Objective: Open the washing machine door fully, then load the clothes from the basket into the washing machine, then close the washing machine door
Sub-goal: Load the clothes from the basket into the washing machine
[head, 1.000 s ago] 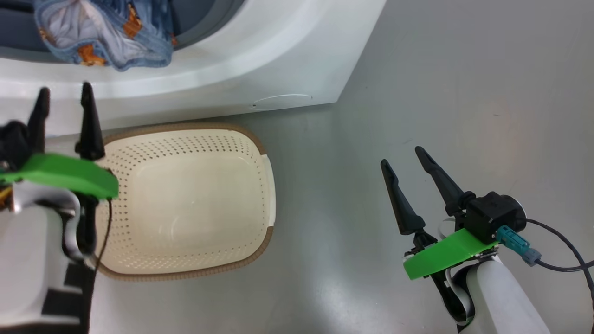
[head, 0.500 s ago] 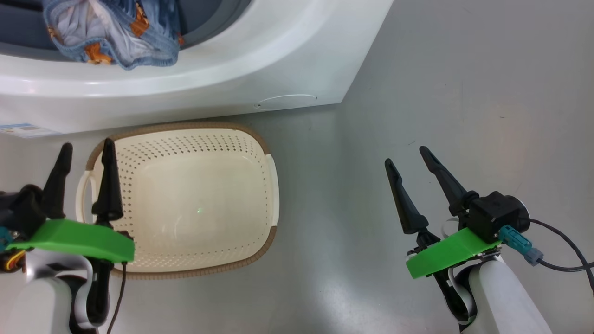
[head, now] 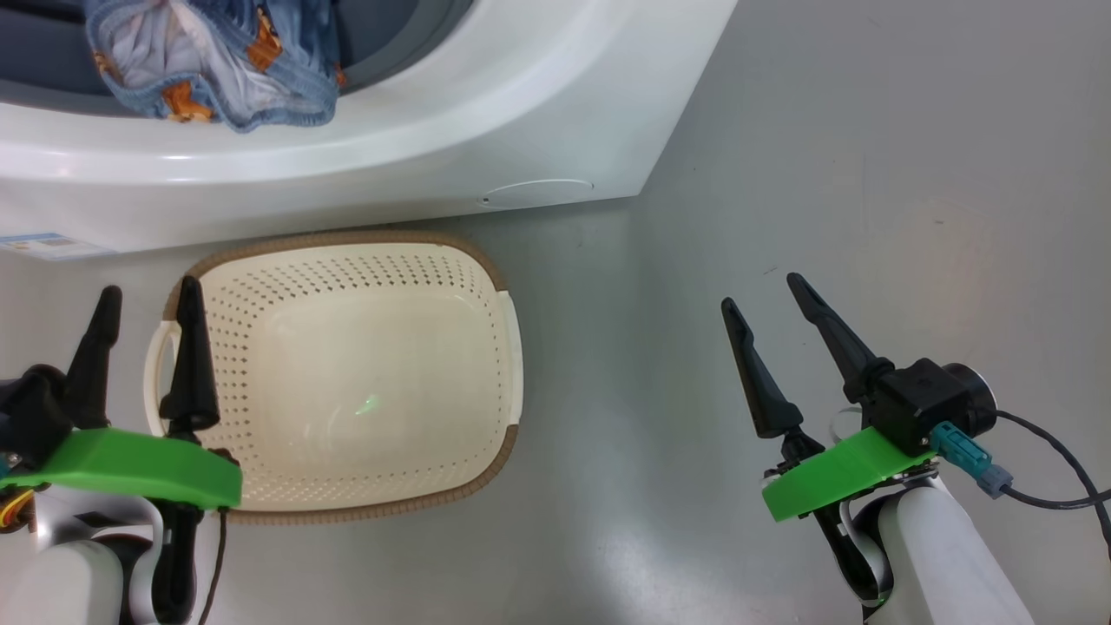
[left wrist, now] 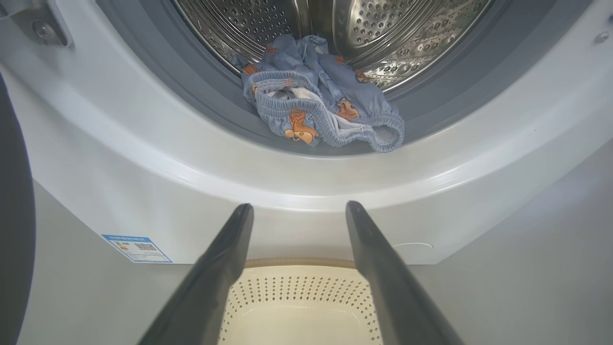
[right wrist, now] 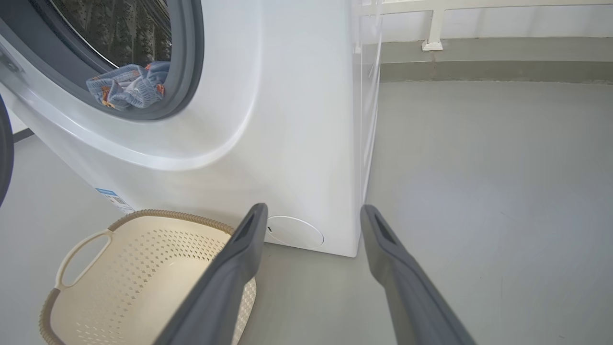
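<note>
Grey floor (head: 825,156), smooth, faint sheen; a low white rail (right wrist: 433,28) runs along the far wall. Washing machine (head: 538,95) stands on the floor, white front, blue label (head: 48,246) at its base. Basket (head: 486,260) sits on the floor just in front of the machine, its perforated cream bottom showing. Left end effector (head: 149,291): fingers well apart, gripping nothing, poised over the basket's left handle. Right end effector (head: 761,292): fingers likewise spread, touching nothing, over bare floor well to the basket's right. Clothes (left wrist: 325,110): light blue bundle, orange-brown figures, white cloth showing inside a gathered hem; it lies at the drum (left wrist: 383,28) mouth, draped across the lower grey gasket (left wrist: 191,96). Washing machine door (left wrist: 14,191) shows as a dark edge at far left, swung clear of the opening.
</note>
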You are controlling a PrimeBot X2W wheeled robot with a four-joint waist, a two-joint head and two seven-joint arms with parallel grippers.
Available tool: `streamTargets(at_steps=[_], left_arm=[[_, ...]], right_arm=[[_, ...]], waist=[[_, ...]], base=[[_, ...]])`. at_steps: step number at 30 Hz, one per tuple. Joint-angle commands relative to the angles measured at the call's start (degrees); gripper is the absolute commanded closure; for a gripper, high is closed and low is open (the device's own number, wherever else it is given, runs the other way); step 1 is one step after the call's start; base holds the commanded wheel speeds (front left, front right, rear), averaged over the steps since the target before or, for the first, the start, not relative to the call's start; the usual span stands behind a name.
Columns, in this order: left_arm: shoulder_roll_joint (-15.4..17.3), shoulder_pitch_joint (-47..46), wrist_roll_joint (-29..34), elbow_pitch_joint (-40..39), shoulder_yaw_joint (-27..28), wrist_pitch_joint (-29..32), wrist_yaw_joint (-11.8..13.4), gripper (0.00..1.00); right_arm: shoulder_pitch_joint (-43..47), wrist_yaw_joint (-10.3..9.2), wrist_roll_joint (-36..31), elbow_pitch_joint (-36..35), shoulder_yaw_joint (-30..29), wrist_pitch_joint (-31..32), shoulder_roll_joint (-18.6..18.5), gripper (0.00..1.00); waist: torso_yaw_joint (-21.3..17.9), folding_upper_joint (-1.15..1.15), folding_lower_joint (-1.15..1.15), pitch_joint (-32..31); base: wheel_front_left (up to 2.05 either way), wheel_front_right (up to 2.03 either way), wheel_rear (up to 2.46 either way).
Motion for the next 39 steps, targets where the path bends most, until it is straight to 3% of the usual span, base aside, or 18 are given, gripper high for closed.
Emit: streamTargets(at_steps=[1,39], left_arm=[[2.0,1.1,-0.6,-1.7,2.2,-0.1,0.5,0.0],[3.3,3.9,-1.3,-0.6,0.9,1.7,1.6,0.0]], right_arm=[[0.8,0.09,-0.6,-1.3,1.0,-0.3,0.5,0.0],[2.2,0.09,-0.8,-0.4,1.5,-0.3,0.2,0.0]], waist=[[-0.2,0.0,0.0,-0.3],[-1.6,0.0,0.0,-2.3]], base=[[0.0,0.0,0.0],[0.0,0.0,0.0]])
